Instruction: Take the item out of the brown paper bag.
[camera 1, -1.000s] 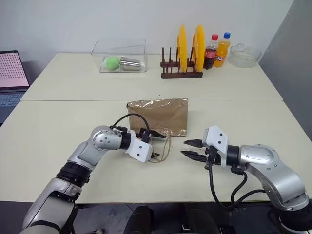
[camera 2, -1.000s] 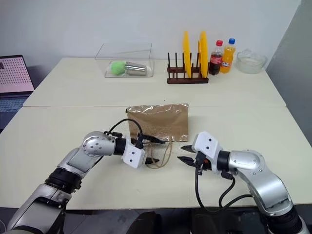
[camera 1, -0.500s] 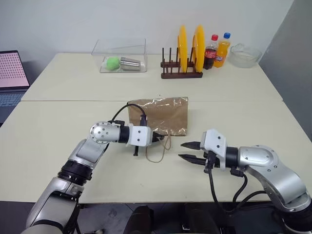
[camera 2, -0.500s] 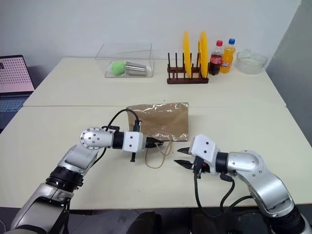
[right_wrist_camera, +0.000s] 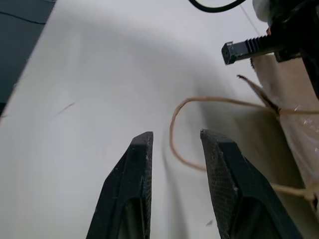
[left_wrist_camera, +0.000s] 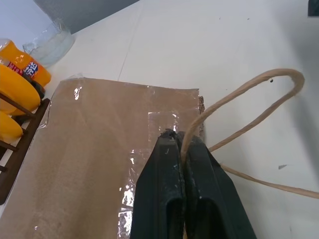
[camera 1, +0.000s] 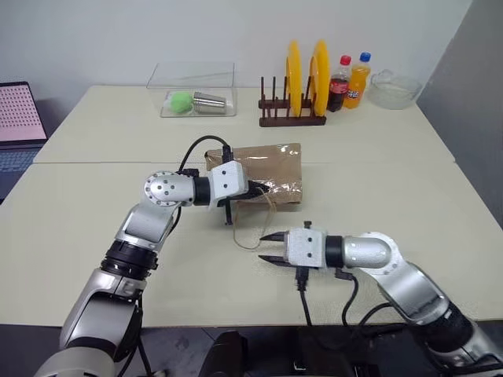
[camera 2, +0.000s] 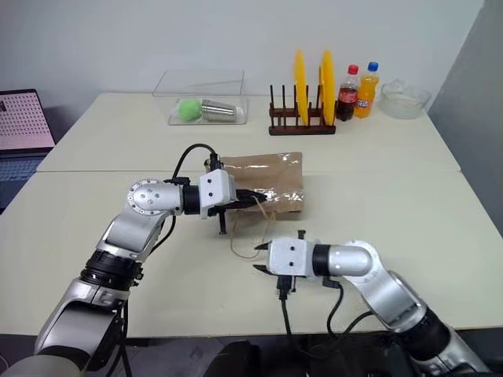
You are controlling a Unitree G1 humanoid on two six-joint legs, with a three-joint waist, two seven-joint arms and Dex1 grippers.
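From my remote station, my left hand [left_wrist_camera: 182,149] was clamped on 1 of the 2 tan cord handles [left_wrist_camera: 239,94] of the brown paper bag [camera 1: 263,177], its black fingers pressed together with the cord caught between them, just beside the bag's open edge. The bag lay on the bench [camera 1: 102,228] with its mouth edge lifted, its long axis running across my view, its mouth on the side facing me and its closed end pointing toward the plate rack [camera 1: 292,118] at the far edge. My right hand [camera 1: 266,247] hovered low over the bench, near the bag's mouth but apart from it, its 2 fingers [right_wrist_camera: 134,174] narrowly parted and holding nothing; the second cord loop [right_wrist_camera: 182,134] curved across the bench just ahead of the fingertips. I could not see the item; I judged it to be inside the bag, hidden by the paper. The relation that mattered, as I read it: the mouth lay ahead of my right hand and slightly to its left as seen from the head camera, so that hand was the free one and well placed to reach in, while the left held the upper handle to lift the opening. The right hand pointed sideways across the bench, so I judged it would need to swing toward the mouth first
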